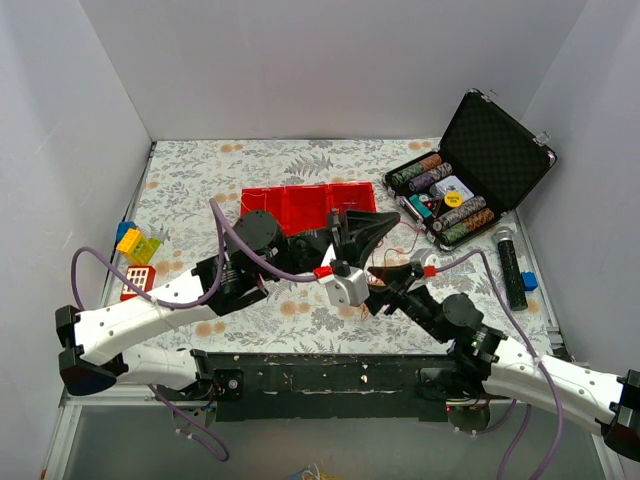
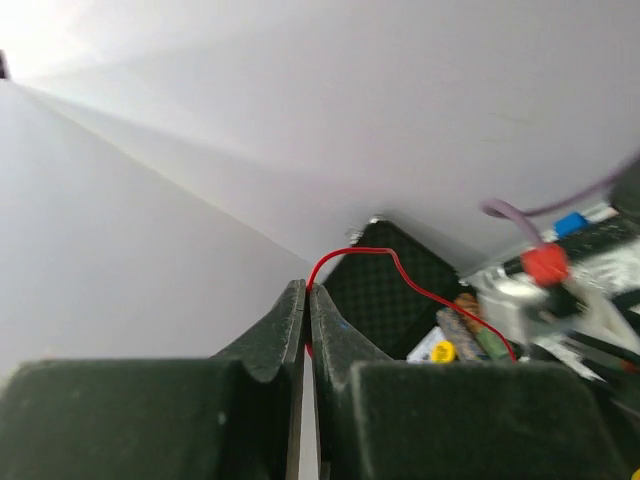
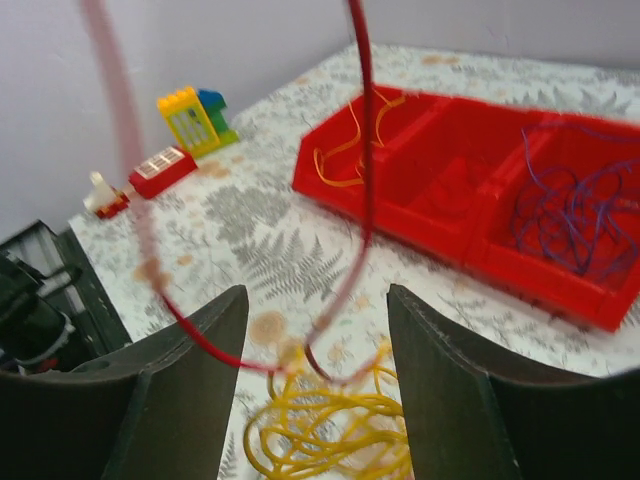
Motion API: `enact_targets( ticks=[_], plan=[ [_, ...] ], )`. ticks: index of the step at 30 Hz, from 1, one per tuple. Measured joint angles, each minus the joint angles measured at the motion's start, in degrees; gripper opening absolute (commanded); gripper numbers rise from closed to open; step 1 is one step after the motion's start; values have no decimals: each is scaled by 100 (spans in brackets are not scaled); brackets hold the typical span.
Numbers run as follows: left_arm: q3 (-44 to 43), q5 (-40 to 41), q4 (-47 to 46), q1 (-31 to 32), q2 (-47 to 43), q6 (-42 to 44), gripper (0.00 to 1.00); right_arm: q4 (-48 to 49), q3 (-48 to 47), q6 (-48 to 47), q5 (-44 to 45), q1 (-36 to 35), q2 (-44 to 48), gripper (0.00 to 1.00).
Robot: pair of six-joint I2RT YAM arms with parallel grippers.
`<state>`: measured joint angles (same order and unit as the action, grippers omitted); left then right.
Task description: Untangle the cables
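My left gripper [image 1: 392,217] is raised over the table's middle and shut on a thin red wire [image 2: 400,272], pinched at the fingertips [image 2: 307,288]. The wire arcs away to the right. My right gripper [image 1: 396,272] is open just in front of it, raised over the table. In the right wrist view a yellow wire bundle [image 3: 330,430] lies on the cloth below the open gripper [image 3: 318,295]. The red wire [image 3: 365,150] hangs down from above and loops between the fingers without being gripped. Purple wires [image 3: 570,210] and one yellow wire [image 3: 350,150] lie in the red tray [image 3: 430,235].
The red tray [image 1: 300,205] sits behind the grippers. An open black case of poker chips [image 1: 500,145] stands at the back right, with a black cylinder [image 1: 510,265] in front of it. Toy bricks [image 1: 135,245] and a red-and-white toy [image 1: 137,280] lie at the left. White walls enclose the table.
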<state>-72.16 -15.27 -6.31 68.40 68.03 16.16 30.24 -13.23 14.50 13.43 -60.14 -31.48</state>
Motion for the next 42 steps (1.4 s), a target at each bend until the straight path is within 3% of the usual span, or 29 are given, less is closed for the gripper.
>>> enact_targets(
  ticks=[12,21,35,39,42],
  plan=[
    [-970,514,-420,0,127,531,0,166,1027,358,518,0,-413,63],
    [-1373,1093,-1856,0,704,1132,0,422,1036,820,597,0,-791,65],
    [-3899,1239,-2728,0,2039,2009,0,468,1036,1401,601,0,-826,67],
    [-3947,1239,-2732,0,1987,2031,0,363,1036,1377,511,0,-754,73],
    [-3442,1233,-2697,0,1740,2046,0,-2,1040,1226,302,0,-378,79]
  ],
)
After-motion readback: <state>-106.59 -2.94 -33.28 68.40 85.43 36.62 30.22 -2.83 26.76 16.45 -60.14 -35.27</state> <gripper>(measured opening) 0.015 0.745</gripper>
